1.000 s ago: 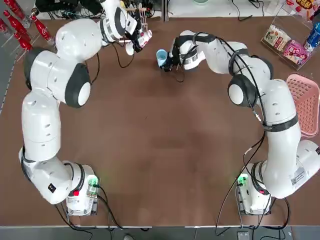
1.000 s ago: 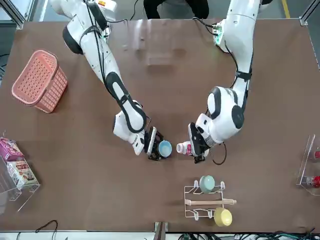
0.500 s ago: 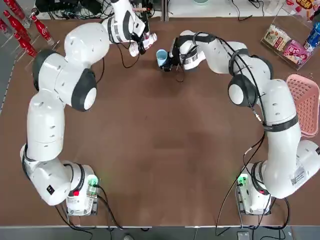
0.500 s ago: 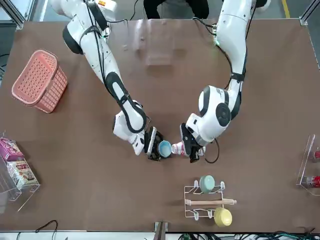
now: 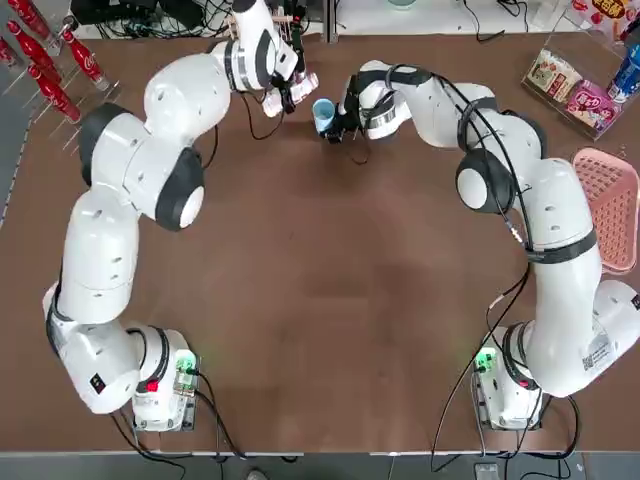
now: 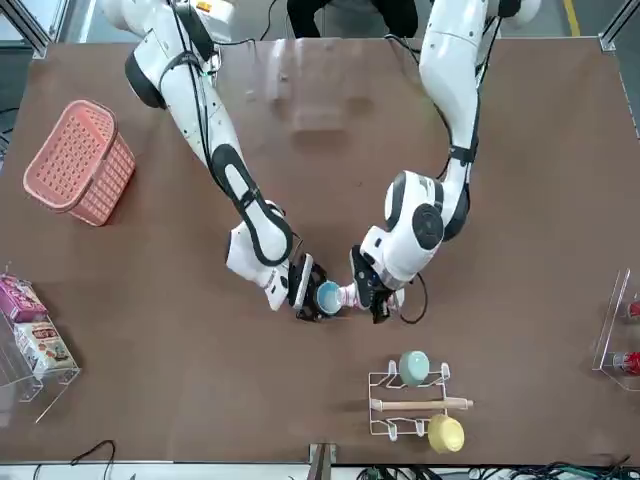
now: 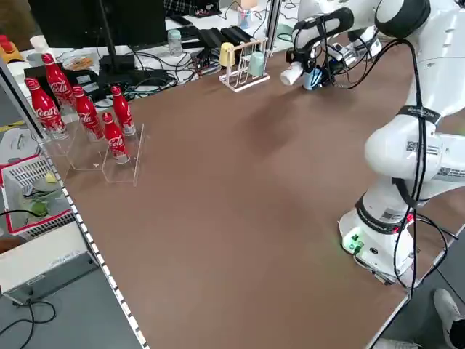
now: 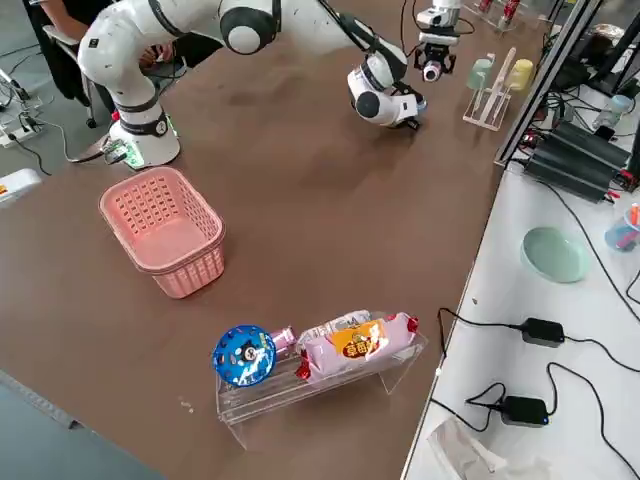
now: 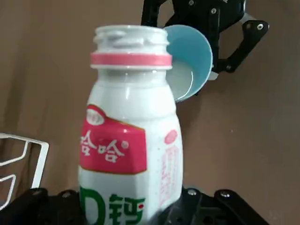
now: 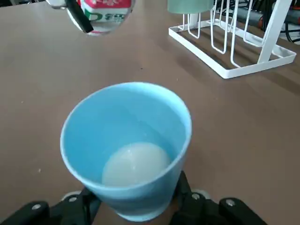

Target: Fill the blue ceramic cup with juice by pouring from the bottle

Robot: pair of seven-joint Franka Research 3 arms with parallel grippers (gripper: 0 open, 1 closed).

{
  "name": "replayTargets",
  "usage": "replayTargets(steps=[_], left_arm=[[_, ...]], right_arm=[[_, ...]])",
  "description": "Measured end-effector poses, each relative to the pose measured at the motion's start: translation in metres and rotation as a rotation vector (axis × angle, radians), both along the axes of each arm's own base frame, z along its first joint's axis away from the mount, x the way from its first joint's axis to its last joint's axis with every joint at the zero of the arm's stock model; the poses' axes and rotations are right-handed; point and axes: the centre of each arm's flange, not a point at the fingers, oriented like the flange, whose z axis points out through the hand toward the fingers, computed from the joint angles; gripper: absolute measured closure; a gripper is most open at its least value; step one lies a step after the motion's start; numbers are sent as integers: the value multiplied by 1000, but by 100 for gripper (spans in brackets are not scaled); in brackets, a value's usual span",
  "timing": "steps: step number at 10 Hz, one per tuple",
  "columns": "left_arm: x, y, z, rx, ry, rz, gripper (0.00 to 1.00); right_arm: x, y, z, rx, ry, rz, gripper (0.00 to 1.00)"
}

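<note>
While the left gripper (image 6: 374,291) is clenched around the bottle (image 9: 131,126), the right gripper (image 10: 136,193) grasps the cup (image 10: 126,136) between its two fingers. Both hands are off toward the far side of the table (image 5: 300,300) from the arms' bases, between the two arms and facing each other. The bottle is uncapped and tipped well over, its mouth aimed at the open top of the cup; in the front view its neck overlaps the cup's rim, though whether they touch I cannot tell. The light-blue cup leans a little toward the bottle, and a pool of whitish juice (image 10: 136,164) lies at its bottom. Near the grippers stands a white rack (image 6: 415,405) with a mint cup (image 6: 414,368) and a yellow cup (image 6: 445,434) on it. Over on the robot's right, a pink basket (image 8: 170,225) sits on the table, and farther out a clear stand (image 8: 310,388) bears snack packets (image 8: 365,340) and a blue can (image 8: 243,355). At the far left corner, red cola bottles (image 7: 47,109) stand in clear holders (image 7: 86,154). Beyond the robot's side of the table, a person (image 6: 350,15) in dark clothing is partly in view.
</note>
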Motion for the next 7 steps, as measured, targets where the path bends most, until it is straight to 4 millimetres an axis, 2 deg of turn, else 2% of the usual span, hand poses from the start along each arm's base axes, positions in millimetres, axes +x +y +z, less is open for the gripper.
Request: replayTargets(steps=[7], left_arm=[[-7, -26, -10, 96, -27, 48, 56]], right_arm=[[1, -1, 0, 0, 0, -1, 33]])
